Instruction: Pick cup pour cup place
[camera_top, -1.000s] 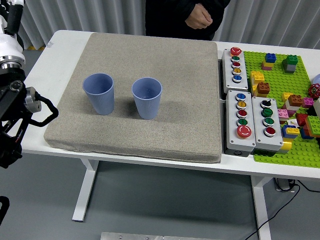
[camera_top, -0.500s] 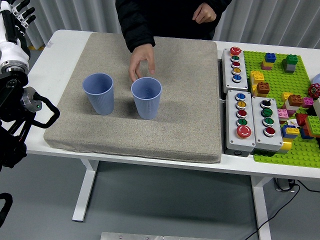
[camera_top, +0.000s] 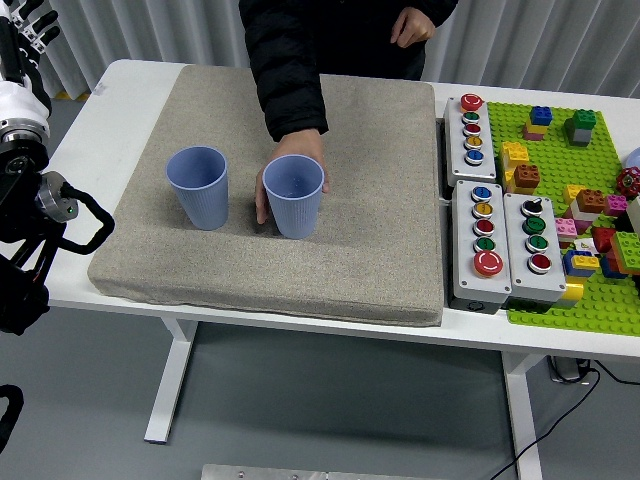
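With a person's hand (camera_top: 290, 172) wrapping the right cup (camera_top: 295, 195), I hold my left hand (camera_top: 25, 40), fingers spread and empty at ten o'clock, then approach the left cup (camera_top: 198, 187).

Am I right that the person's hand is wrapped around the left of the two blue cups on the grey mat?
Not quite: the person's hand is around the right blue cup, not the left blue cup, which stands untouched beside it. The head view shows this. Both cups are indeed upright on the grey mat.
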